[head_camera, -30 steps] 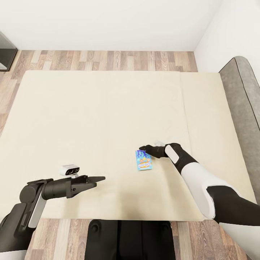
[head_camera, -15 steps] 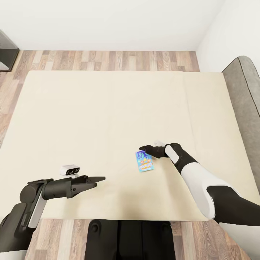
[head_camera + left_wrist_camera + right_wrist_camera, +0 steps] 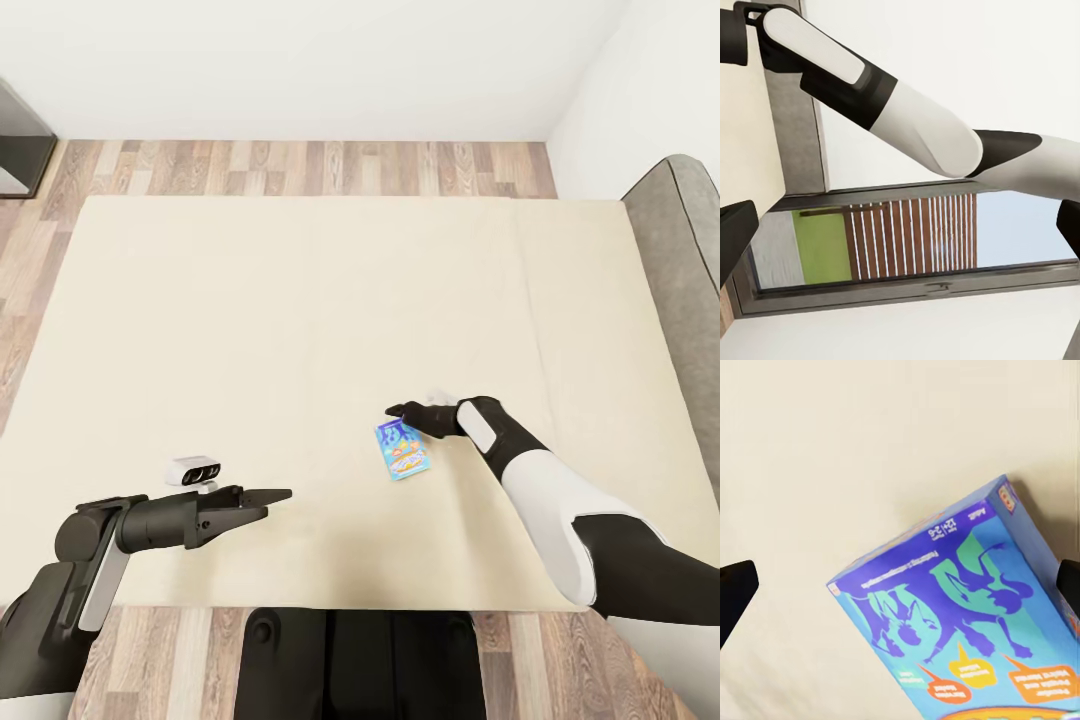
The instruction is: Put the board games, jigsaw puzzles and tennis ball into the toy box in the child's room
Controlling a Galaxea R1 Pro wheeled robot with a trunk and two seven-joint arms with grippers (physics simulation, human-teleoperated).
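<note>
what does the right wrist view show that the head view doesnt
Right wrist view: the print on the small blue board game, purple and green figures with orange speech bubbles, and the right gripper's dark fingertips spread wide to either side of it. Head view: the whole bed, the wood floor, the left gripper hanging apart over the mattress. Both: the game lying flat on the cream bed.
</note>
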